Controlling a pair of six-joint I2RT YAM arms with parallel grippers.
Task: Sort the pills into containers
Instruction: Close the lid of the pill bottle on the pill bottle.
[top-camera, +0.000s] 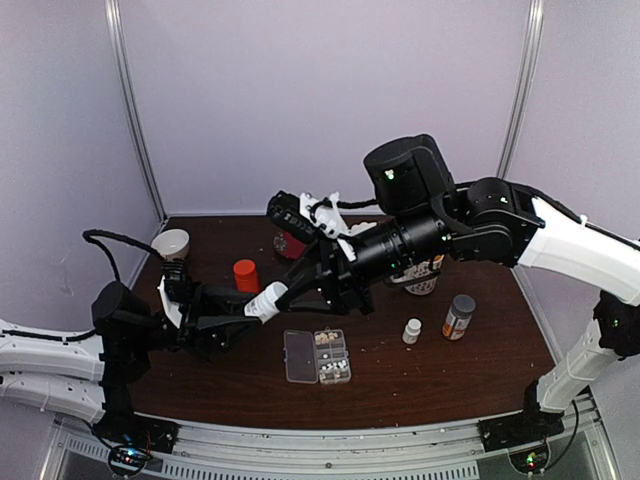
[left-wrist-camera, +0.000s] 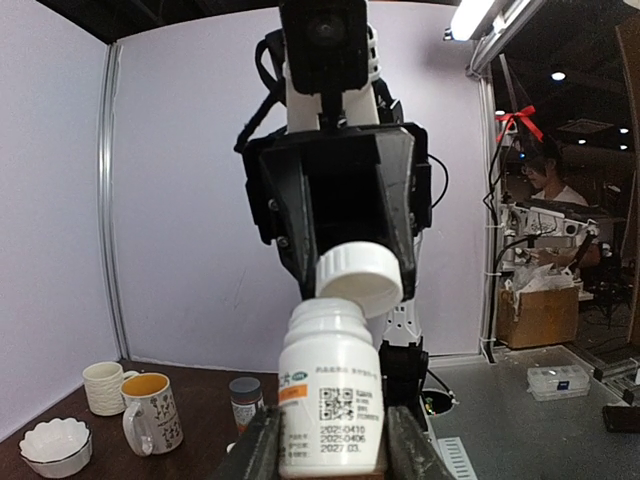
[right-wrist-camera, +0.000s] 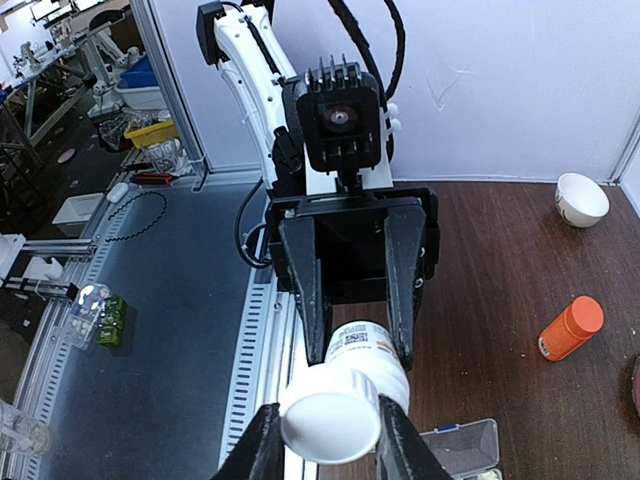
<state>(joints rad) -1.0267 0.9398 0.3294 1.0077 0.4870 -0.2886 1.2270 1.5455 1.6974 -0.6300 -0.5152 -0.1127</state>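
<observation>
Orange bottle, white bowl left; amber bottle right of pill box.

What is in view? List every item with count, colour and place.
pill box: one, clear, lid open, near middle of table
pills: many, whitish, in the box's cells
white bottle: one, clamped in left gripper
cap: one, white, in right gripper
orange bottle: one, left of centre
bowls: two, white, one in far left corner, one far centre behind right gripper
small bottle: one, white, right of the box
amber bottle: one, grey cap, further right
mugs: two, white, side by side on table
red object: one, partly hidden, far centre
left gripper: shut on white bottle
right gripper: shut on cap
</observation>
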